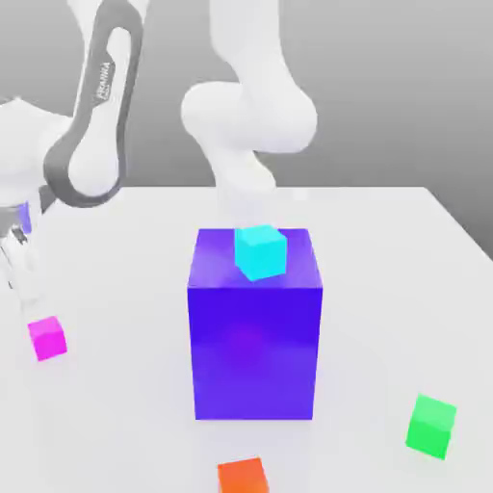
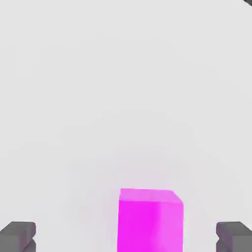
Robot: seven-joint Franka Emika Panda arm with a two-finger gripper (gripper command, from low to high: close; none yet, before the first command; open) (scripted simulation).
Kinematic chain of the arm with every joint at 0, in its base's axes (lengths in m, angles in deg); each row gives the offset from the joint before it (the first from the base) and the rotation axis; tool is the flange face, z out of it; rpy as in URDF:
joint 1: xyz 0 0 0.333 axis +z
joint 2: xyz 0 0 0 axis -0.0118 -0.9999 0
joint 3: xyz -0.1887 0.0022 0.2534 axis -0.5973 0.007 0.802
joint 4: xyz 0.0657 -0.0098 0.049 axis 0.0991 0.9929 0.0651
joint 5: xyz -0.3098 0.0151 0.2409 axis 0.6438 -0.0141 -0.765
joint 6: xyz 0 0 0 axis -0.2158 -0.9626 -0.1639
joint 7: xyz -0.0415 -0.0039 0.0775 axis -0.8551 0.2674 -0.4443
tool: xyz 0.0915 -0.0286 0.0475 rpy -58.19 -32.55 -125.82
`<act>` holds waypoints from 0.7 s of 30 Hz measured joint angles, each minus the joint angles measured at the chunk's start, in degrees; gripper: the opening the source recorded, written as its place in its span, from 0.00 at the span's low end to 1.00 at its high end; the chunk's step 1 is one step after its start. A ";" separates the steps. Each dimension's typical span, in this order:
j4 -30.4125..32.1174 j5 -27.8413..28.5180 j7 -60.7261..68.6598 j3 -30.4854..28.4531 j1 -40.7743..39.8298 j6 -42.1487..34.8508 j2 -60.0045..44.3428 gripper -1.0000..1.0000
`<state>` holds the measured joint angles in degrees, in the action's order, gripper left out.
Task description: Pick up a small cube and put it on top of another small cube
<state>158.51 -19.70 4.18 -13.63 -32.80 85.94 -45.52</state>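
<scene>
White table, magenta small cube cut off between spread fingers, orange cube half cropped

Hand view: small cube, bright magenta, plain faces, resting on pale counter. Pincer spread wide; dark grey fingertips either side of cube, both well apart from it. No contact.

Simulated tabletop, plain grey backdrop
</scene>
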 joint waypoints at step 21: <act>-1.41 4.65 -8.08 4.21 1.03 -2.48 1.39 0.00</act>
<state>157.09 -15.05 -3.91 -9.41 -31.77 83.46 -44.14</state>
